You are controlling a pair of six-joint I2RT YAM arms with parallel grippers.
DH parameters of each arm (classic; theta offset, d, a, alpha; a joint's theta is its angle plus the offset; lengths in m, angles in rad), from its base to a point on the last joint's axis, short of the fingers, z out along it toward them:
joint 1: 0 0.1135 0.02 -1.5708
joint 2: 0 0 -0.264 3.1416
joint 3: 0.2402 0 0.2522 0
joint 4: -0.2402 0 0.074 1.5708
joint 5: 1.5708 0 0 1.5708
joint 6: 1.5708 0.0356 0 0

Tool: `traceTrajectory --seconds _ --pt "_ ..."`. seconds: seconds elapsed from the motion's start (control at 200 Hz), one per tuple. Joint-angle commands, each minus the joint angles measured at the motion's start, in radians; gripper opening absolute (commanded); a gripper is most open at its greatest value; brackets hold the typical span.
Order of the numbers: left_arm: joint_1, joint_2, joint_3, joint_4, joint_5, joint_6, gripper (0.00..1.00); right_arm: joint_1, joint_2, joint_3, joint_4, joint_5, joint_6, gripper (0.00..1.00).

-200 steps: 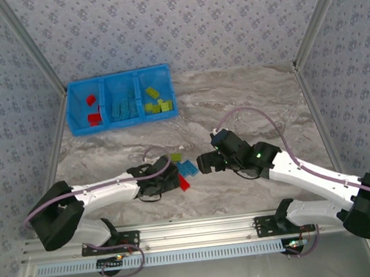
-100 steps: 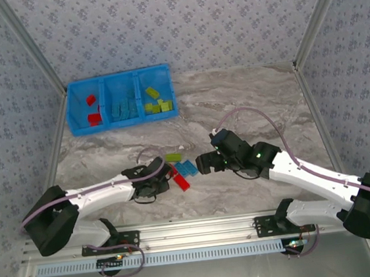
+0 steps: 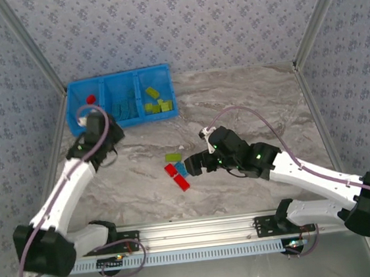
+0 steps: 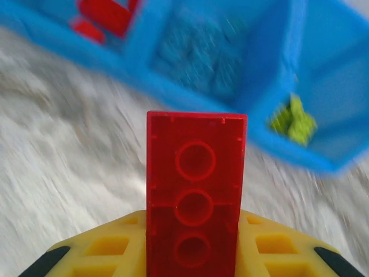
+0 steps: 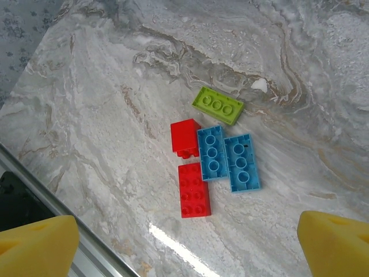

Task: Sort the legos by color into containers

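Observation:
My left gripper [image 3: 94,123] hangs at the front edge of the blue bin [image 3: 120,88], by its left container. It is shut on a red lego [image 4: 195,202] that stands upright between the yellow fingers [image 4: 277,251]. Beyond it I see the containers of red [image 4: 104,14], blue [image 4: 202,52] and green [image 4: 297,118] legos. My right gripper [image 3: 194,164] is open above the loose legos: a green one [image 5: 217,105], two red [image 5: 185,137] [image 5: 194,189] and two blue [image 5: 210,153] [image 5: 242,163].
The loose legos [image 3: 177,170] lie mid-table on grey marble. The bin sits at the back left, close to the left frame post [image 3: 29,45]. A metal rail [image 3: 194,230] runs along the near edge, with patterned walls behind.
The left gripper shut on a red lego at the pile and swung up and left to the bin. The right gripper shifted slightly left toward the pile, still open.

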Motion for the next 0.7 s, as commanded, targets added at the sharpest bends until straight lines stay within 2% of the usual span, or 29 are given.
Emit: traceTrajectory --seconds 0.0,0.105,0.235,0.29,0.315,0.395,0.46,0.695 --pt "0.154 0.218 0.133 0.034 0.044 0.1 0.26 0.003 -0.005 0.026 -0.03 0.032 -0.008 1.0" --pt "0.265 0.46 0.334 0.027 0.14 0.088 0.26 0.003 -0.023 0.024 -0.051 0.052 -0.008 1.0" --pt "0.315 0.722 0.633 -0.093 0.228 0.113 0.26 0.004 -0.054 0.022 -0.076 0.065 -0.001 1.0" --pt "0.324 0.77 0.706 -0.12 0.218 0.118 0.31 0.006 -0.068 0.021 -0.088 0.074 0.005 1.0" --pt "0.328 0.782 0.721 -0.119 0.216 0.117 0.36 0.005 -0.075 0.018 -0.093 0.078 0.009 1.0" --pt "0.34 0.786 0.749 -0.121 0.229 0.107 0.53 0.005 -0.1 0.0 -0.094 0.091 0.021 1.0" --pt "0.343 0.759 0.75 -0.136 0.234 0.095 0.61 0.006 -0.114 -0.015 -0.089 0.1 0.031 1.0" --pt "0.325 0.508 0.607 -0.18 0.272 0.069 0.66 -0.002 -0.091 -0.01 -0.102 0.181 0.064 1.0"
